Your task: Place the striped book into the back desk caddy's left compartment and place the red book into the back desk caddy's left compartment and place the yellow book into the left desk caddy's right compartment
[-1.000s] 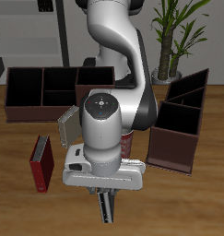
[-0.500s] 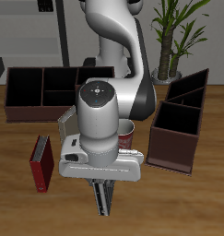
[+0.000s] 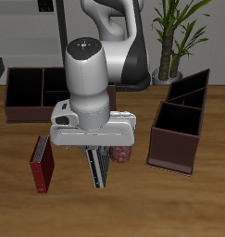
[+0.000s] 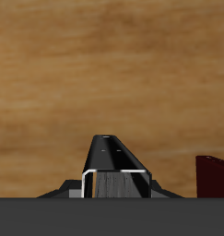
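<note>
Exterior view: the red book (image 3: 42, 162) stands on edge on the tabletop (image 3: 179, 208), at about 9 o'clock from the end effector (image 3: 93, 155), close beside it but apart. The back desk caddy (image 3: 31, 113) sits farther back, at roughly 11 o'clock, its compartments open upward and dark inside. The end effector hangs over the middle of the tabletop, clamped on the striped book (image 3: 97, 174), which hangs below it as a dark slab, tilted and clear of the wood. The wrist view confirms the hold: the striped book (image 4: 113, 175) fills the space between the fingers, with bare wood beyond. A small dark-red object (image 3: 122, 154) peeks out at 3 o'clock, just behind the hand; what it is cannot be told. The left desk caddy (image 3: 169, 148) stands at 3 o'clock, well apart. The yellow book is not in sight, perhaps hidden by the arm.

The step in hand appears to be carrying the striped book to the back caddy's left compartment. Done well, that means lifting until the book's lower edge clears the caddy's near wall, squaring it with the dividers, then lowering it straight in. The room toward 11 o'clock looks open; the small dark-red object is the nearest thing to brush.
</note>
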Controlling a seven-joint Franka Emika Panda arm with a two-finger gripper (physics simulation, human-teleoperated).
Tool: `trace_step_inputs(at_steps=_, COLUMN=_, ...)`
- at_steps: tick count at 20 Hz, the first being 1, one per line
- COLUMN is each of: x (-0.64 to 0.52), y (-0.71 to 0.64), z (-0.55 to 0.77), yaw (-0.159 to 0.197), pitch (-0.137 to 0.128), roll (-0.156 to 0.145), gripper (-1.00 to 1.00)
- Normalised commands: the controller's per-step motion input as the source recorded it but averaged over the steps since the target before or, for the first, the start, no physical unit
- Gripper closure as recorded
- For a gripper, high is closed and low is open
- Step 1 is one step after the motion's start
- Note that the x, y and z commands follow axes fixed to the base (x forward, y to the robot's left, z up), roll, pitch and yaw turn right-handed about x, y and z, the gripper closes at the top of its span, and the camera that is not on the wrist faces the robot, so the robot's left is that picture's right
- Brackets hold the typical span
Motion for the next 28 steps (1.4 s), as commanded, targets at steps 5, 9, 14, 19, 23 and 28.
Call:
trace_step_inputs(at_steps=5, x=-0.85, y=-0.14, z=1.03, yaw=0.011, pitch=-0.120, roll=0.068, gripper=1.00)
trace_step_inputs(at_steps=9, x=-0.85, y=-0.08, z=0.87, yaw=0.070, pitch=-0.107, roll=0.034, gripper=1.00)
trace_step_inputs(at_steps=14, x=-0.73, y=-0.04, z=0.57, yaw=0.033, pitch=-0.070, roll=0.041, gripper=1.00)
trace_step_inputs(at_steps=19, x=-0.61, y=-0.06, z=0.11, yaw=0.042, pitch=-0.032, roll=-0.036, gripper=1.00)
trace_step_inputs(at_steps=23, x=-0.62, y=-0.03, z=-0.11, yaw=0.011, pitch=-0.012, roll=-0.019, gripper=1.00)
trace_step_inputs(at_steps=28, x=-0.49, y=-0.32, z=-0.11, yaw=-0.002, pitch=-0.025, roll=-0.002, gripper=1.00)
